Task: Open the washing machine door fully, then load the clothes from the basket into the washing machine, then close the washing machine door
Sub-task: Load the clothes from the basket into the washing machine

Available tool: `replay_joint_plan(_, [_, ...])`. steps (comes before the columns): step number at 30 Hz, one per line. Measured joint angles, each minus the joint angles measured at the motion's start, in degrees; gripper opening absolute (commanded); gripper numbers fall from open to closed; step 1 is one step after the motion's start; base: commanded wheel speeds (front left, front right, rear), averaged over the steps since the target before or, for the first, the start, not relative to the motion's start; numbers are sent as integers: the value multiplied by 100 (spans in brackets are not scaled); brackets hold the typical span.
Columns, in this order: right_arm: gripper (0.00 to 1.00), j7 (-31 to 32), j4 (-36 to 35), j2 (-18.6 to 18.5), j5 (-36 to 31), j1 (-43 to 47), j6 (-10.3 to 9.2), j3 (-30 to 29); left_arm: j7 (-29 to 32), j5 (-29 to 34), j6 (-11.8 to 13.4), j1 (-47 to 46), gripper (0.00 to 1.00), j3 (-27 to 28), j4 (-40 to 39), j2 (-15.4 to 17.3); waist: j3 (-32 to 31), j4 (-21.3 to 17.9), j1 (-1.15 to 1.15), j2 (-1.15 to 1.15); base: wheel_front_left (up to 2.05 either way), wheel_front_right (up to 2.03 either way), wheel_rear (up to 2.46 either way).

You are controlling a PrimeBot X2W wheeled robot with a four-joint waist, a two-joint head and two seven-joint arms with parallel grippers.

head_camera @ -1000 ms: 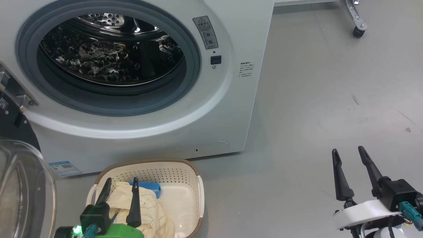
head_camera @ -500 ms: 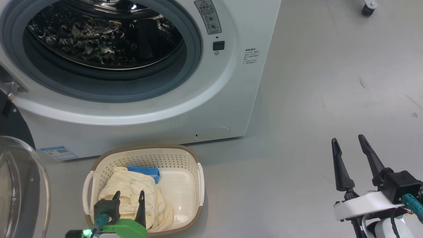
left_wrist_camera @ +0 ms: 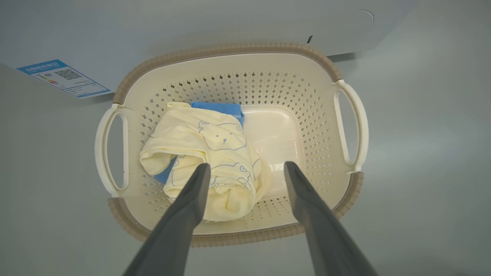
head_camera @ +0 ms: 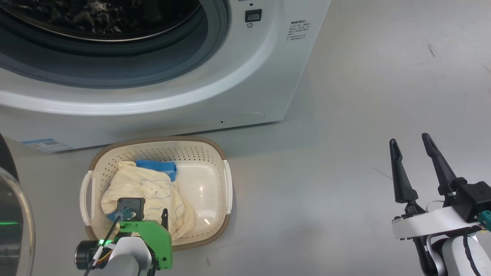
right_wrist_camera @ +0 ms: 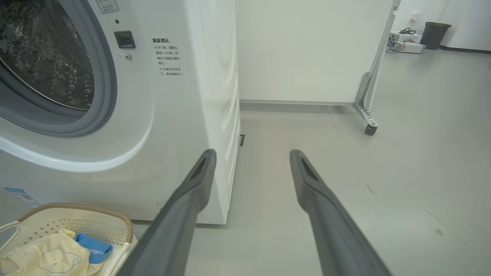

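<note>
The white washing machine [head_camera: 245,76] stands with its round opening [head_camera: 96,23] uncovered. Its door [head_camera: 15,226] is swung out at the head view's left edge, glass bowl showing. On the floor in front sits the cream basket [left_wrist_camera: 230,50], holding a cream-yellow garment with bear prints [left_wrist_camera: 215,142] and a blue cloth [left_wrist_camera: 218,108], the clothes. My left gripper [left_wrist_camera: 247,168] points down into the basket, open, just above the garment. Far to the right my right gripper [head_camera: 409,138] hovers over bare floor, open and holding nothing.
A blue label sticker [left_wrist_camera: 63,78] marks the machine's lower front beside the basket. The door latch socket [head_camera: 253,15] sits right of the opening. Grey floor [head_camera: 364,96] spreads to the right. A white wheeled panel with a caster [right_wrist_camera: 370,128] stands behind the machine.
The head camera has tilted down, so machine and basket sit higher in view. My left gripper has tipped downward and lowered over the clothes in the basket. The right gripper stays open.
</note>
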Motion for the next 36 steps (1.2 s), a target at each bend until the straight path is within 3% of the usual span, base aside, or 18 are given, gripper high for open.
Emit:
replay_joint_plan(10, [100,0,-154,-35,111,-90,27,-33,326,113,1,-688,100,171,691,32,709,-158,0,0,0,0,0])
replay_joint_plan(23, [100,0,-364,149,411,-452,100,-49,511,668,1,-1801,100,408,1244,556,1754,-521,0,0,0,0,0])
replay_joint_plan(36, [100,0,-547,304,657,-1090,163,-88,1141,943,1,-2802,100,719,1683,784,2821,-900,1,0,0,0,0])
